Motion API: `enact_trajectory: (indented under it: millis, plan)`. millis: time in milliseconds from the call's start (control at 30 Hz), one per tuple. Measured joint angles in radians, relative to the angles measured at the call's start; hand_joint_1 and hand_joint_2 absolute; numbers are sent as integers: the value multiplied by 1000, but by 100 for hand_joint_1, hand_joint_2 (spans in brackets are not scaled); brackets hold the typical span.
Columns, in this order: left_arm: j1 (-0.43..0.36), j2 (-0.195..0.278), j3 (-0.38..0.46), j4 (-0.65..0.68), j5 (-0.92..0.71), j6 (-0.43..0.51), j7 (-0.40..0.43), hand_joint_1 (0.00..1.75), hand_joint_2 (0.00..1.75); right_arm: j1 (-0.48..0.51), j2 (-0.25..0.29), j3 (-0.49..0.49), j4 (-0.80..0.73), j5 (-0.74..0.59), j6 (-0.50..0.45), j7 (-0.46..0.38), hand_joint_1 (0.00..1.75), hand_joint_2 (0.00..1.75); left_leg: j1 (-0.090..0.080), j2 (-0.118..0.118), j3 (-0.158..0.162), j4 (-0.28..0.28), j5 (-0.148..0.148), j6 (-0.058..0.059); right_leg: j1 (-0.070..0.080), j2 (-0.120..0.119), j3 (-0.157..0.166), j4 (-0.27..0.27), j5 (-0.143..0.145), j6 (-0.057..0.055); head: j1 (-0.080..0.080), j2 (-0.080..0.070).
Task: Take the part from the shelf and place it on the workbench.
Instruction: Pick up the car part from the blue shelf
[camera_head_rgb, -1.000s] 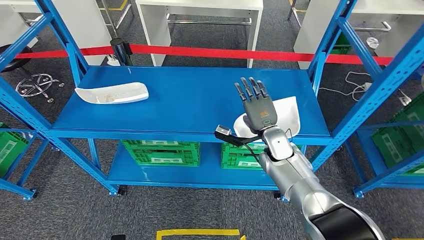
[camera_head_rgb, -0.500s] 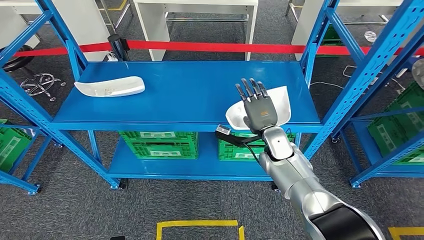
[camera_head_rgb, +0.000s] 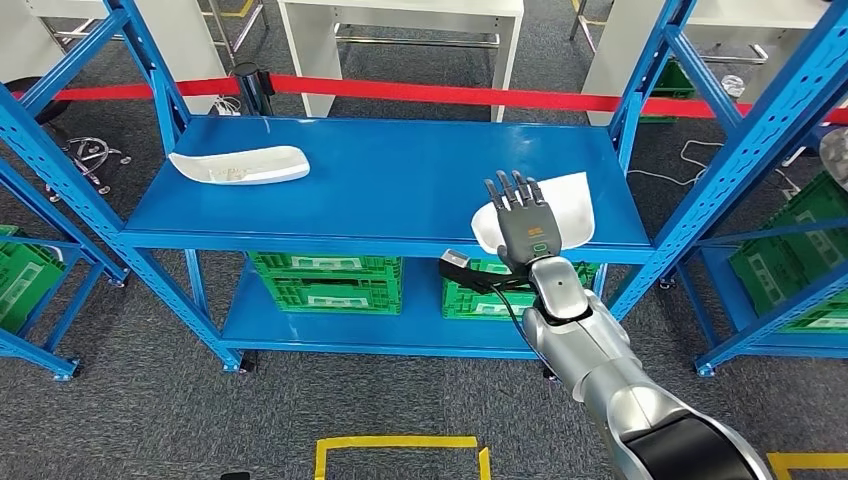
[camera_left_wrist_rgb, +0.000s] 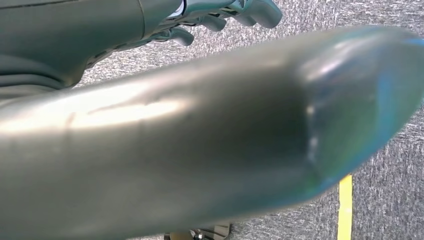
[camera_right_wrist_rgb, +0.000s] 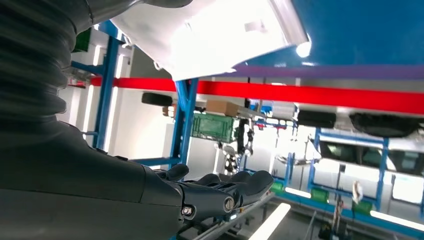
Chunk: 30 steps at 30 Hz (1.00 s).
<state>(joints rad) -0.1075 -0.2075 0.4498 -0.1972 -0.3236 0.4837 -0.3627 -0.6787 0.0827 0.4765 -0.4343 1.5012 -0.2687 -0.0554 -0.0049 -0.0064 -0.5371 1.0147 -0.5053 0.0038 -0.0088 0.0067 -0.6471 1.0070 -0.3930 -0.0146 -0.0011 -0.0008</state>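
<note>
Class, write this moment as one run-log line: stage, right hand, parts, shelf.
stage: reaching | right hand: fingers straight, over near part, no grip seen | far part: untouched, shelf's left end | shelf: both parts on it

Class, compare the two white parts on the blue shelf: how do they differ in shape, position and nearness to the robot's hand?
The left part is long and slim, far from the right hand; the right part is broader, partly behind that hand. The left part sits toward the shelf's back, the right part near its front edge. Both are white and lie on the top shelf.

Blue shelf (camera_head_rgb: 380, 190) carries two white parts (camera_head_rgb: 240, 164) (camera_head_rgb: 572, 205) (well apart)
</note>
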Motion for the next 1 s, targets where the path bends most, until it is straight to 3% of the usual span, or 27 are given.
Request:
enact_trajectory:
  millis: [67,267,400,1000]
  plan:
    - [0,0,0,0,-3,-2,-4,0,0,1,0,-1,0,-13,44,-13,0,175,0,0,-1,0,0,0,0,0,-1,0,0,3,0,0]
    - [-1,0,0,0,-34,-26,-25,0,0,24,-7,-45,1,-181,189,-204,0,175,0,0,-3,0,0,0,0,0,-5,0,0,7,0,0]
    - [-4,0,-1,0,-42,-31,-23,0,0,35,-23,-78,9,-248,253,-272,0,175,0,0,-4,0,1,-2,0,0,-6,1,0,8,0,0]
    - [-3,0,-1,-1,-24,-61,-69,0,0,27,-53,-88,45,-205,287,-183,0,175,1,1,-5,0,2,-2,0,0,-7,2,1,9,0,0]
